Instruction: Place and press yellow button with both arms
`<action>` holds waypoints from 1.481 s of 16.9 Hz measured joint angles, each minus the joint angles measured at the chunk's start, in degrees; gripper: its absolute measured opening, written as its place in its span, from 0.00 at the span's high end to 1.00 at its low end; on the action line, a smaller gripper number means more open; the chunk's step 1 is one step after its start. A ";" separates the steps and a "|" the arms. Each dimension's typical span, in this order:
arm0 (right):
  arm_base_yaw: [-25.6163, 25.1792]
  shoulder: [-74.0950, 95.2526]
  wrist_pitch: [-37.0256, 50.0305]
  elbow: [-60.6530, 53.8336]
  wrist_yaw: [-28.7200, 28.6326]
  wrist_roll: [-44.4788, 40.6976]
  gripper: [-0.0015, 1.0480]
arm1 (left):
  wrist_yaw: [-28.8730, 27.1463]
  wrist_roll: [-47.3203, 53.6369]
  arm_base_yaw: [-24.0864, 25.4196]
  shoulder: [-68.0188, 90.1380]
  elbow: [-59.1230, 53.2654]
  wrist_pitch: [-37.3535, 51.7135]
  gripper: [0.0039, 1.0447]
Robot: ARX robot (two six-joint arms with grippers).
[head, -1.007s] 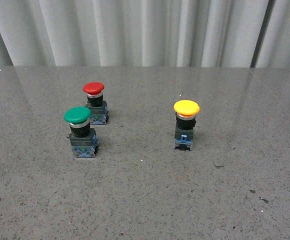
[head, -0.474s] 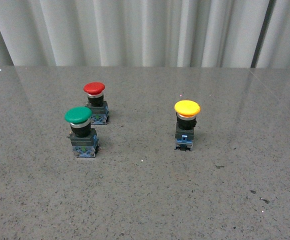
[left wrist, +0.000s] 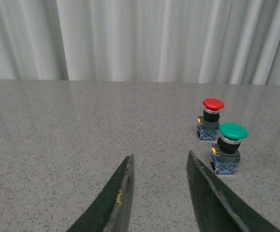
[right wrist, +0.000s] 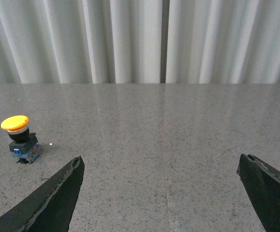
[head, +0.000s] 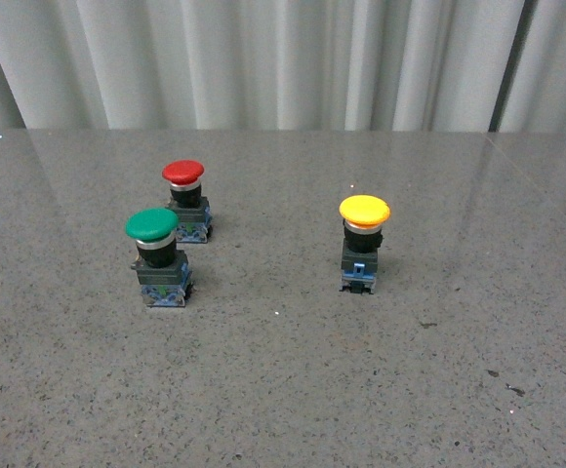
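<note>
The yellow button (head: 364, 244) stands upright on the grey speckled surface (head: 283, 390), right of centre, well apart from the green button (head: 156, 255) and the red button (head: 184, 200). The left tool (left wrist: 159, 159) is spread and empty. The right tool (right wrist: 160, 159) gapes wider, also empty. Only each tool's finger ends show; the rest is cut off at the picture's edge.

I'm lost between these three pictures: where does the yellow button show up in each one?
Front view: the yellow button stands alone, right of the green button and red button.
Left wrist view: not in it; only green and red show.
Right wrist view: the yellow button is the only button there.
Shared landmark: the white curtain behind the table.
</note>
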 joint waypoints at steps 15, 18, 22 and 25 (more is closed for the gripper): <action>-2.47 14.93 6.12 3.17 -10.97 8.02 0.06 | -0.07 0.00 0.00 0.00 0.00 0.02 0.06; 0.94 29.51 21.75 8.61 -10.86 8.28 0.06 | 0.02 0.00 0.00 0.00 0.00 0.02 0.06; 9.11 59.12 38.21 23.19 -8.63 6.43 0.06 | 0.00 0.00 0.00 0.00 0.00 0.00 0.06; 15.02 72.70 36.46 34.07 -7.61 4.85 0.06 | 0.00 0.00 0.00 0.00 0.00 0.02 0.06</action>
